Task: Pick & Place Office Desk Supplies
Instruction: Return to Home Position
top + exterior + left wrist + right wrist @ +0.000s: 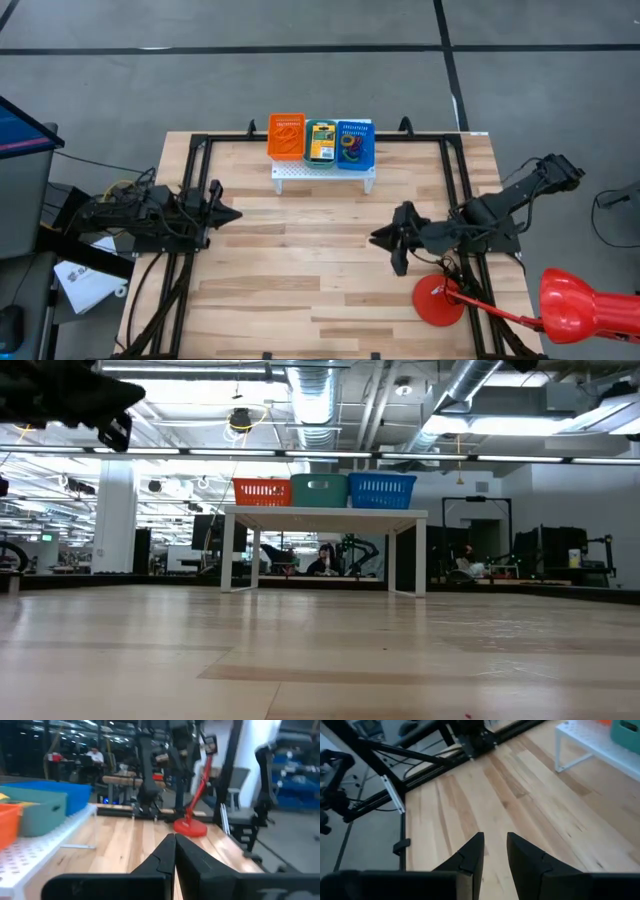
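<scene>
High view: crayons (321,144) beyond right tool (378,238).

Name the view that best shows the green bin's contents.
High view: looking straight down into the green bin, it shows a yellow-and-green crayon box inside. The low view shows only its outer wall; the left wrist view, just a bit of yellow over the rim; the right wrist view, just a corner.

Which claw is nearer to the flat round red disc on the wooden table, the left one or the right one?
Right. The right claw hangs close to the flat round red disc, on its inner side; the left claw is far off, across the wooden table.
</scene>
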Robot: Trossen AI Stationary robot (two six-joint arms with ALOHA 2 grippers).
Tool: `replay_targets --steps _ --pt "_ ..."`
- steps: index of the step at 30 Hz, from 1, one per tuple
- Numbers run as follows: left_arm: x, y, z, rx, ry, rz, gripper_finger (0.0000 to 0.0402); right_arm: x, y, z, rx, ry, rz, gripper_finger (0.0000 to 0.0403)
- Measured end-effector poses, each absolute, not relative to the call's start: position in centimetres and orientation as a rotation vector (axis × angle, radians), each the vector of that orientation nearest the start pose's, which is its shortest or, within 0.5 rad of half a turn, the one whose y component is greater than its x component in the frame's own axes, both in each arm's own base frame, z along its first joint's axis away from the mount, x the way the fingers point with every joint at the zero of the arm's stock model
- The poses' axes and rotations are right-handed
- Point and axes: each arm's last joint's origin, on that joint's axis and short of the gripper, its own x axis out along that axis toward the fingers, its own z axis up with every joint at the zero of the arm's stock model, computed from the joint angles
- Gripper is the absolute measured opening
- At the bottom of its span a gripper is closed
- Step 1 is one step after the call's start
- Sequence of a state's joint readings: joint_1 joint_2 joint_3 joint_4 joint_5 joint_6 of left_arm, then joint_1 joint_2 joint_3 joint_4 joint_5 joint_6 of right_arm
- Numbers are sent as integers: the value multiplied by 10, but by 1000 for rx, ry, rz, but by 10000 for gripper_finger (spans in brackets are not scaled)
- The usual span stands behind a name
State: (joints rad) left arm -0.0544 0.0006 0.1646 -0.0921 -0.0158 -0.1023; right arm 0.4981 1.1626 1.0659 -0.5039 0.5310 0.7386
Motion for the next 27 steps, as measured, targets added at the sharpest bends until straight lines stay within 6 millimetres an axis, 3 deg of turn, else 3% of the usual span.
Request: replay_targets --steps 10,17,23,27 --pt "96 -7 179 -93 -131 -87 2 210 135 323 357 440 -169 81" --pt "97 -7 176 -95 -102 -97 2 196 155 323 295 381 -169 82" --pt "98 -6 172 -191 -70 -45 2 195 157 303 234 380 -169 82" --pt "98 -6 173 -195 -74 -46 2 207 152 273 194 474 -164 82"
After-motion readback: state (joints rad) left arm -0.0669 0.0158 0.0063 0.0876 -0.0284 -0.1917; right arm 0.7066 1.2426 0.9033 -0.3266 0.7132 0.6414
